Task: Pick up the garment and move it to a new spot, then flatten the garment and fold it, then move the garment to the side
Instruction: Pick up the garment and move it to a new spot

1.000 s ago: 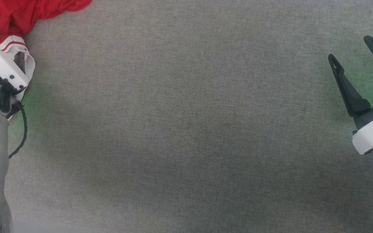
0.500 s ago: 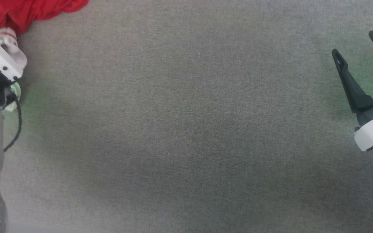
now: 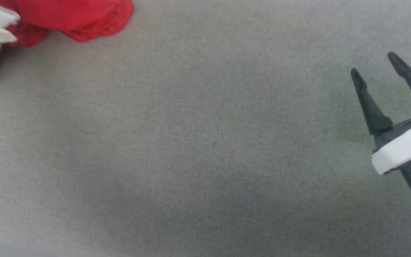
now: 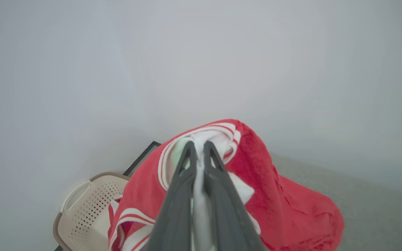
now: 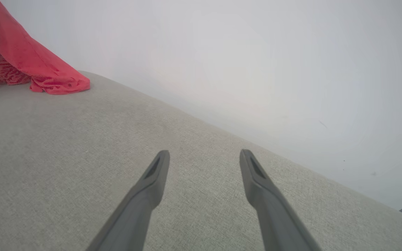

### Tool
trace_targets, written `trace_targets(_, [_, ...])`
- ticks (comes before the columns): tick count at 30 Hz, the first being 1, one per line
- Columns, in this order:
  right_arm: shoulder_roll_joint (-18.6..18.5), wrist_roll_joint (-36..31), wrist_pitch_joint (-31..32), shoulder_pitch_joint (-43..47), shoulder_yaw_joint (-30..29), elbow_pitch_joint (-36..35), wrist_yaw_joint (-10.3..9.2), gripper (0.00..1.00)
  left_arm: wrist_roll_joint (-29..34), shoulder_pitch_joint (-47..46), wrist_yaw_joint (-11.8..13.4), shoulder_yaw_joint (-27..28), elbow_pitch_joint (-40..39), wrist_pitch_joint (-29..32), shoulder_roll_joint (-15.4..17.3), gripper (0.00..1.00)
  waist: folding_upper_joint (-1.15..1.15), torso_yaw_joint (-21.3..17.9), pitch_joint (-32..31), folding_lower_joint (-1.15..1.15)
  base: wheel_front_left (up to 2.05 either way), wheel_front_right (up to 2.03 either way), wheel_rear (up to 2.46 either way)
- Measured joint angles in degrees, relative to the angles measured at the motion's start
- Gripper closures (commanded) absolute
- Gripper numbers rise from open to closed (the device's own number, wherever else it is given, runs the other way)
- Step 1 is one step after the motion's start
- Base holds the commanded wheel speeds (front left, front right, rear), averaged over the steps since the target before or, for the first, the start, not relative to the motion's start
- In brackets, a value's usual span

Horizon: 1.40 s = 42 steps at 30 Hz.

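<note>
Here, in the head view, a wide grey cloth tabletop (image 3: 205, 150) stretches ahead. A bunched red shirt (image 3: 73, 18) lies at the upper left, and part of it runs off the frame. At the right edge is the right tool (image 3: 373, 63), over bare cloth. Its two dark fingers are spread wide with nothing between them, and it is well apart from the shirt.

In the left wrist view, the left tool (image 4: 198, 144) has its fingers pressed together, clamped on a fold of the white sleeve (image 4: 222, 137) just beside the red-and-white stripes. The shirt (image 4: 284, 195) drapes from that pinch in a loose red mass, down toward the tabletop (image 4: 379, 209). Low on the left, behind the shirt, is a beige perforated basket (image 4: 89, 202).

In the right wrist view, the right tool (image 5: 204, 153) points across the tabletop (image 5: 47, 157) with its fingers parted and empty. Far off at the upper left, the shirt's (image 5: 47, 73) red hem rests crumpled on the cloth, while the rest rises out of frame.

The shirt looks soft, light and limp. Held by one sleeve alone, it will likely hang lopsided, sway, and drag its hem along the cloth. The striped seam seems the firmest place to grip, since the thin red body may slip or bunch. A second hold at the other sleeve or shoulder would probably spread it for flattening.
</note>
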Motion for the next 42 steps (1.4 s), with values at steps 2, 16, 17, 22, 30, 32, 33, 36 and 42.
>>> trace_targets(2, [0.4,0.0,-0.5,0.2,0.0,0.4,0.00,0.00,0.5,-0.4,0.0,-0.5,-0.4,-0.7,0.3,1.00,0.00,0.1,-0.7,0.00,0.00,0.00,0.00])
trace_targets(16, [4.8,-0.2,-6.1,1.5,-0.7,5.5,0.00,0.00,5.3,-7.1,-2.5,-6.9,-6.6,-4.6,2.5,1.00,0.00,-0.3,-9.8,0.00,0.00,0.00,0.00])
trace_targets(17, [5.0,-0.2,-6.4,1.5,-0.8,5.7,0.00,0.00,5.7,-7.3,-2.8,-7.5,-7.4,-4.6,2.5,1.00,0.00,-0.5,-10.3,0.00,0.00,0.00,0.00])
trace_targets(22, [5.9,-0.7,-7.6,1.7,-2.5,6.5,0.00,0.00,6.7,-7.7,-3.7,-10.0,-11.9,-2.9,2.1,1.00,0.00,-1.9,-12.4,0.00,0.00,0.00,0.00])
trace_targets(30, [6.1,-2.0,-8.9,3.3,-7.4,6.6,0.00,0.00,6.6,-5.7,-4.4,-13.5,-24.5,4.3,1.5,1.00,0.00,-5.3,-14.9,0.00,0.00,0.00,0.00])
trace_targets(32, [6.3,-2.3,-9.0,3.9,-8.4,6.4,0.00,0.00,6.4,-3.7,-4.4,-14.2,-28.2,7.6,1.7,1.00,0.00,-6.4,-15.3,0.00,0.00,0.00,0.00])
trace_targets(33, [6.4,-2.4,-9.0,4.1,-9.0,6.2,0.00,0.00,6.2,-2.6,-4.4,-14.3,-30.3,9.1,1.7,1.00,0.00,-6.9,-15.5,0.00,0.00,0.00,0.00])
trace_targets(36, [6.8,-2.6,-9.3,4.8,-10.3,5.8,0.00,0.00,5.7,1.2,-4.0,-15.1,-37.5,13.8,1.8,1.00,0.00,-8.6,-15.9,0.00,0.00,0.00,0.00])
trace_targets(42, [8.5,-2.8,-9.9,7.0,-12.4,5.9,0.00,0.00,3.6,12.4,-0.4,-17.5,-54.7,24.5,0.2,1.00,0.00,-12.0,-16.0,0.00,0.00,0.00,0.00])
